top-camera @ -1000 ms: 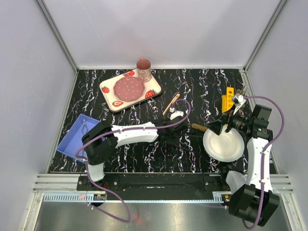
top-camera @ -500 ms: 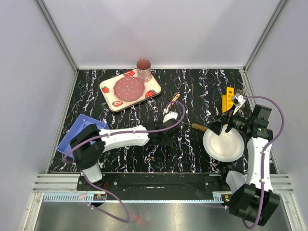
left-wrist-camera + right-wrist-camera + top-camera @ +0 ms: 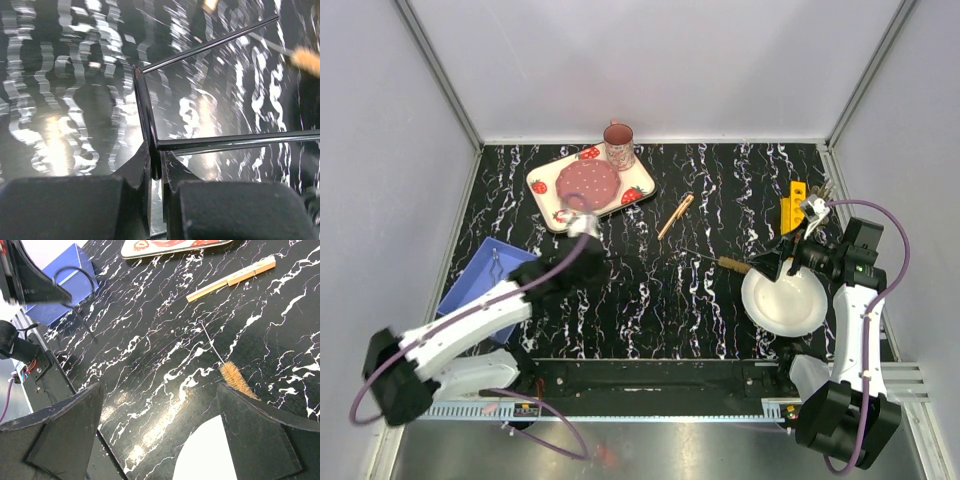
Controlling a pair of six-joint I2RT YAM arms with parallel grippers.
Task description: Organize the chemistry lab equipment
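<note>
My left gripper (image 3: 157, 160) is shut on the bend of a dark metal wire tong (image 3: 144, 107), whose two legs stretch away to the right above the table. In the top view this gripper (image 3: 578, 232) hangs just below the strawberry tray. A wooden clip-like holder (image 3: 675, 216) lies mid-table and also shows in the right wrist view (image 3: 232, 277). A wire-handled bristle brush (image 3: 728, 264) lies left of the white plate (image 3: 790, 310). My right gripper (image 3: 160, 430) is open and empty over the plate's left edge. A few glass test tubes show.
A blue bin (image 3: 470, 285) with a wire piece in it sits at the left edge. The strawberry tray (image 3: 545, 205) and pink mug (image 3: 618, 145) stand at the back. A yellow object (image 3: 792, 205) lies at the right, behind my right arm.
My left arm has swung left from the table's middle toward the tray, carrying the wire tong. My right arm has not moved.
</note>
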